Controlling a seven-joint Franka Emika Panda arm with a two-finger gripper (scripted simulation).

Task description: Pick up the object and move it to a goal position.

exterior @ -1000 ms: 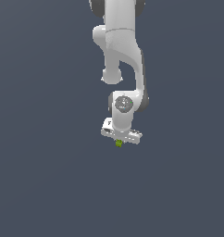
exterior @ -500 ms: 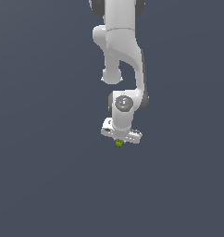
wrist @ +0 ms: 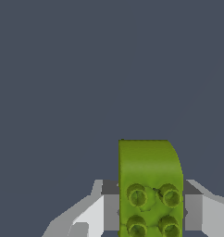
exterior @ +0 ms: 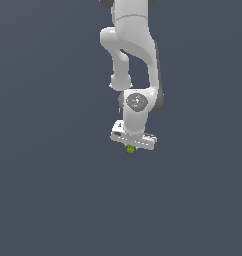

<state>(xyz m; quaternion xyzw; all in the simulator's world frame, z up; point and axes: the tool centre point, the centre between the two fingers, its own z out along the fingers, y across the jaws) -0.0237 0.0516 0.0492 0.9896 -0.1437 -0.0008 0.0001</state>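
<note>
Exterior view first: the white arm [exterior: 135, 60] hangs down from the top of the frame with the gripper [exterior: 131, 146] pointing straight down, and there's a tiny lime-green block [exterior: 130, 149] poking out right under it. It sits dead centre below the gripper body, no offset to either side that I can see. Everything around it is plain dark grey, and I honestly can't tell from here whether that's a desk surface or just background, or how high the block is off anything. No goal marker shows anywhere in this view.

Wrist view: way clearer. The block [wrist: 150, 190] fills the space between the two fingers [wrist: 109, 206], with grey finger pads pressed up against both of its sides, so the gripper is pinching it, not spread. You can see the round studs on the near face, and the block's long axis runs up and down the picture, crosswise to the fingers, with the rounded end sticking out past the pads toward the top. It looks a bit off-centre in the picture, but it's squarely between the pads.

So my read is the pick-up part is done and what's left is carrying it to the goal. Since the block is right in line with the gripper, wherever the gripper goes the block goes.
</note>
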